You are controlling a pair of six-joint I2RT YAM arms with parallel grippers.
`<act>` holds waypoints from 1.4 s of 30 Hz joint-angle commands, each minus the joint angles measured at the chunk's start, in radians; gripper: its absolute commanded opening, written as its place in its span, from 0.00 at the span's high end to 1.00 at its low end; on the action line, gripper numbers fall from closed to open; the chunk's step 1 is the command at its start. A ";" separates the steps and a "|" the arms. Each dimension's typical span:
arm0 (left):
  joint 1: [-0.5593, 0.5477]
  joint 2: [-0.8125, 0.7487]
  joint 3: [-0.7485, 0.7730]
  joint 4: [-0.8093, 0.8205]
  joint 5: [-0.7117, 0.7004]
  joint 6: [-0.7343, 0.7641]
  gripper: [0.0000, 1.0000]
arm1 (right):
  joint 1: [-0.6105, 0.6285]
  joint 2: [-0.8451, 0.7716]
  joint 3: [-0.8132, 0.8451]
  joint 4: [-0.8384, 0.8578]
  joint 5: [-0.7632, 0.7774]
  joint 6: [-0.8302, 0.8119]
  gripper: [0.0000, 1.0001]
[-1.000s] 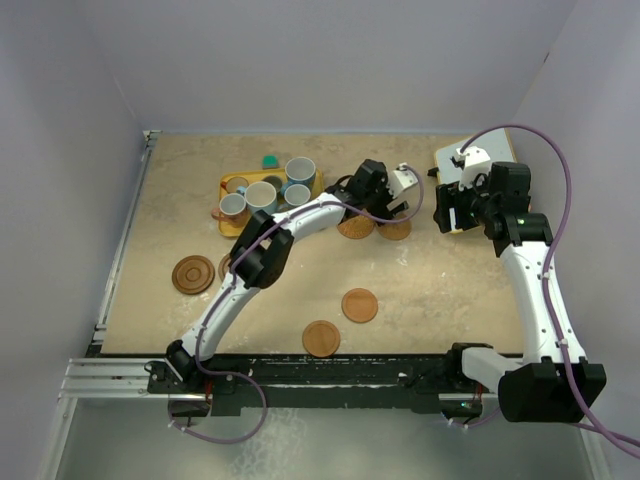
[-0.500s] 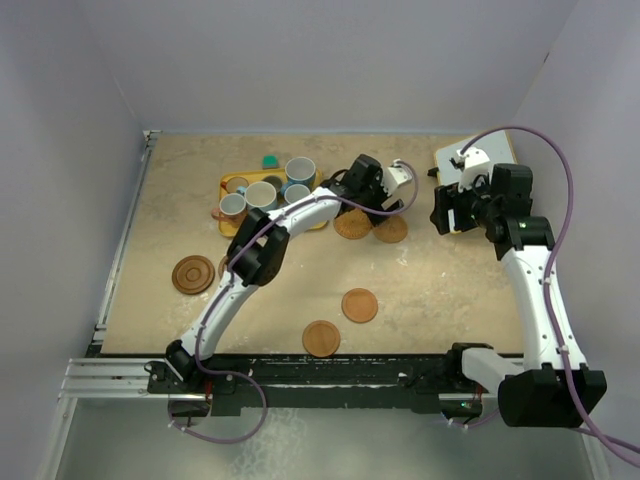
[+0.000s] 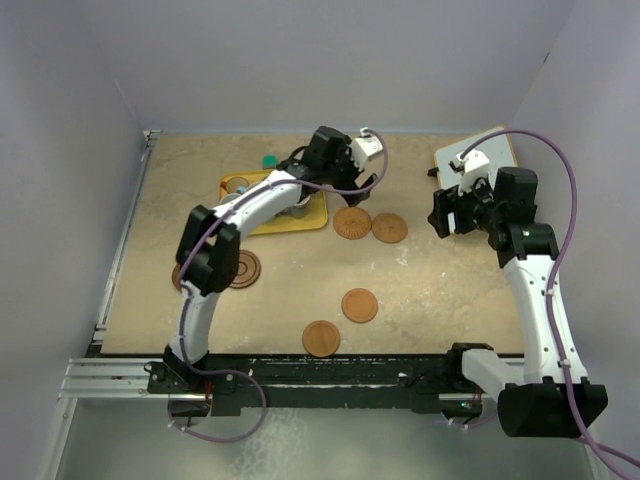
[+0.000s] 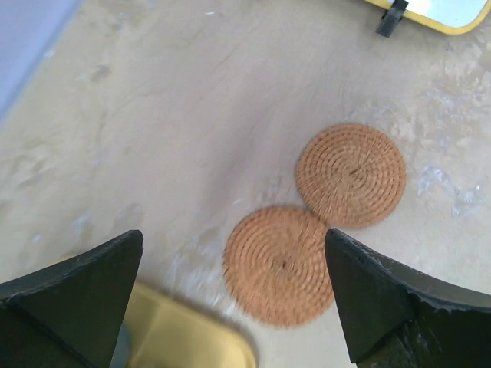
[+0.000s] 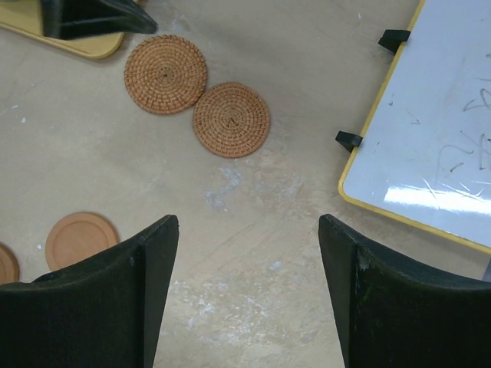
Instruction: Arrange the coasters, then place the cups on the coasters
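Two woven coasters (image 3: 352,223) (image 3: 389,228) lie side by side right of the yellow tray (image 3: 305,218). They also show in the left wrist view as woven coasters (image 4: 282,264) (image 4: 350,175). Two plain orange coasters (image 3: 359,305) (image 3: 321,338) lie nearer the front. A dark ringed coaster (image 3: 241,268) lies at the left, with another partly behind the left arm. That arm hides most of the cups on the tray. My left gripper (image 4: 233,234) hangs open above the table just behind the woven coasters, holding nothing. Over bare table, my right gripper (image 5: 247,222) is open and holds nothing.
A yellow-framed whiteboard (image 3: 472,160) lies at the back right, just behind the right gripper. A small green object (image 3: 270,160) sits behind the tray. Walls close in the table on the left, back and right.
The left arm has swung back and left, from over the woven coasters to just behind them. Both woven coasters now show fully, and the cups are covered. The right arm barely moved.
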 commanded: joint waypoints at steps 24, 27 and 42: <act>0.463 -0.943 -1.115 -0.194 -0.124 0.494 0.04 | 0.135 -0.014 -0.027 0.034 -0.055 -0.072 0.21; 0.463 -0.915 -1.165 -0.106 -0.153 0.495 0.04 | 0.135 -0.017 -0.026 0.034 -0.049 -0.072 0.21; 0.460 -0.798 -1.231 0.051 -0.177 0.507 0.05 | 0.135 0.002 -0.025 0.027 -0.031 -0.076 0.21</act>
